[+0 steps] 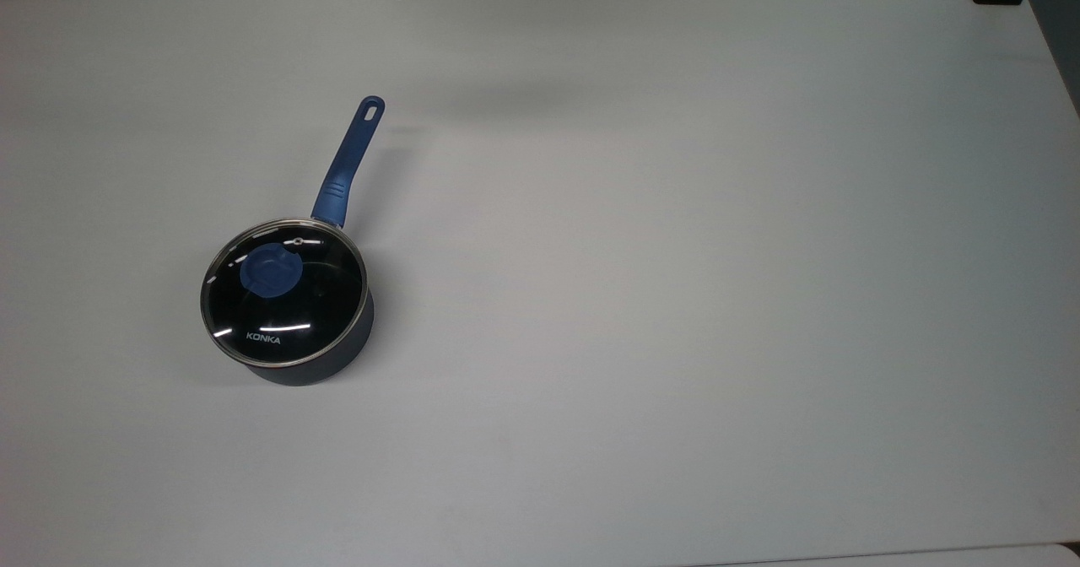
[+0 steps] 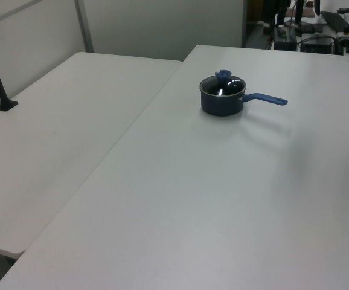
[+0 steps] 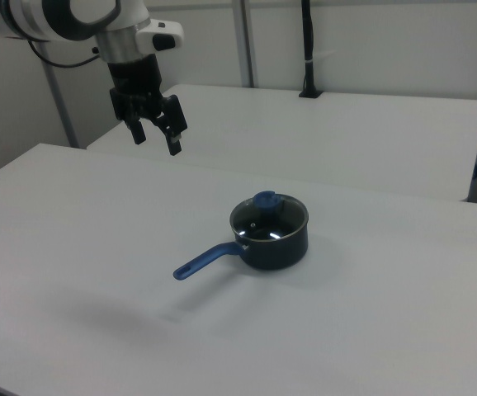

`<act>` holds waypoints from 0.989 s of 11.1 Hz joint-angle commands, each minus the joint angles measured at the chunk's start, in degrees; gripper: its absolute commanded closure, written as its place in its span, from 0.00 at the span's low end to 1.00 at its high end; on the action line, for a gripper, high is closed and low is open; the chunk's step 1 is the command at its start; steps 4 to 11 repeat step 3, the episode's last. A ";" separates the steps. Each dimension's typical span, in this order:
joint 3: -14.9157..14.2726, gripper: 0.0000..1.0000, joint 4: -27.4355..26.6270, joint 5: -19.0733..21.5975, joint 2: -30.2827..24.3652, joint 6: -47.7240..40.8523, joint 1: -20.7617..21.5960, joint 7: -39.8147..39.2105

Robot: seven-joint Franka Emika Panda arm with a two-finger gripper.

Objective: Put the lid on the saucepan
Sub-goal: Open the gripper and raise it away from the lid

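Hanging claw: the claw [image 3: 154,132] is up in the air with nothing in it. Its two fingers are spread apart.
Why it is empty: I think its job is done, so it has no need to hold anything.
Arm: the white arm [image 3: 65,18] reaches in from the right view's left, high over the bench [image 3: 73,247].
Lid: the lid [image 1: 284,292] sits flat on top of the saucepan [image 1: 291,305]. Its silver rim goes all the way round the pot's edge. Its blue knob points up.
Why the lid sits there: this is the spot the task asks for, so the pot looks closed.
Saucepan: it stands upright on the bench. Its long blue handle [image 1: 348,162] points to the right view's lower left.
Pot and claw: the pot is well apart from the claw. In the right view it is lower down and to the right of it.
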 commanded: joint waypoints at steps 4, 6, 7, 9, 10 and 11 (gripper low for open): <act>-1.82 0.00 -2.16 -0.13 -1.92 2.48 1.26 -3.68; -1.82 0.00 -2.16 -0.13 -1.92 2.48 1.26 -3.68; -1.82 0.00 -2.16 -0.13 -1.92 2.48 1.26 -3.68; -1.82 0.00 -2.16 -0.13 -1.92 2.48 1.26 -3.68; -1.82 0.00 -2.16 -0.13 -1.92 2.48 1.26 -3.68; -1.82 0.00 -2.16 -0.13 -1.92 2.48 1.26 -3.68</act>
